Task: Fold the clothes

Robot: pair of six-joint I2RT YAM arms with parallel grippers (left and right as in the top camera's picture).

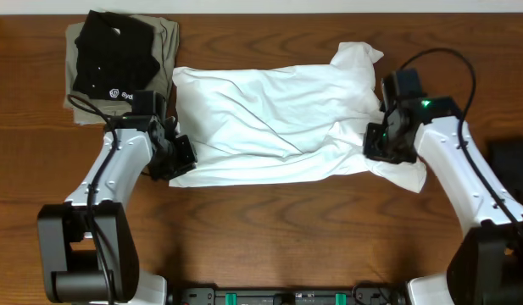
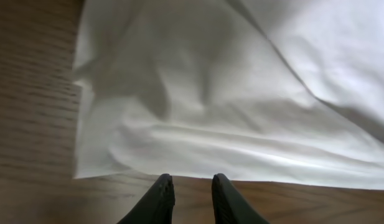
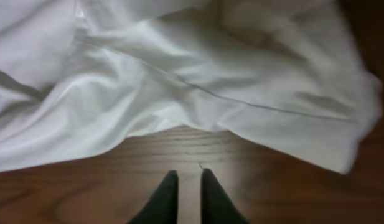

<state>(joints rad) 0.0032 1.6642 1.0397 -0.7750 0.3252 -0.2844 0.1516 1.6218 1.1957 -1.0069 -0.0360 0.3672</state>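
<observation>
Left tool, jaws narrowly parted and empty, hovers over the bare brown wooden counter. It is just short of the edge of the large, wrinkled white soft-fabric T-shirt, at the shirt's 8 o'clock corner. Right tool, all but clenched on nothing, sits at 4 o'clock. The shirt lies spread mid-counter. Both tools seem poised to pinch opposite edges for a fold.

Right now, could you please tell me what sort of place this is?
Likely a tabletop robot workstation for laundry folding: a wooden table, the left arm and right arm flanking a wrinkled white T-shirt, and a folded black shirt set aside.
</observation>
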